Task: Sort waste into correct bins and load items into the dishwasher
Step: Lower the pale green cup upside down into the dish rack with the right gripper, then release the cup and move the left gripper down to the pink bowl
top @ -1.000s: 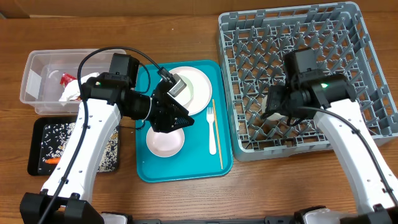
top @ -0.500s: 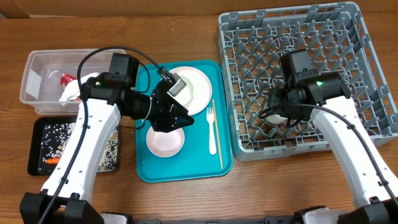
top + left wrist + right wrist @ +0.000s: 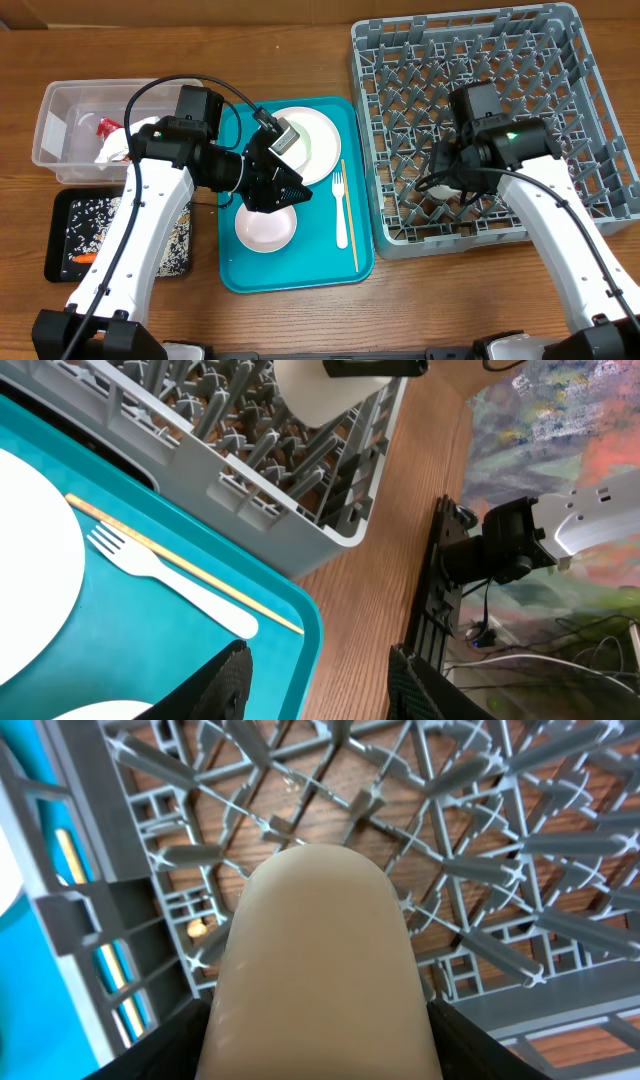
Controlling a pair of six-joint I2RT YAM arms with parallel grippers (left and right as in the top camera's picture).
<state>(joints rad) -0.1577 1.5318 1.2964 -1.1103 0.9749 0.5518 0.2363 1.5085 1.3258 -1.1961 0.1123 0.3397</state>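
At the rack (image 3: 560,60), my right gripper (image 3: 447,174) has shifted slightly, and is still moving. It is clamped on the cup (image 3: 320,950) just above the pegs, ready to place. Over the tray (image 3: 240,282), the left gripper (image 3: 320,682) hovers with jaws apart, empty.

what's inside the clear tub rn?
Visible: a crumpled white napkin and a red wrapper near the middle. The left arm covers the clear tub's right half; contents there are hidden.
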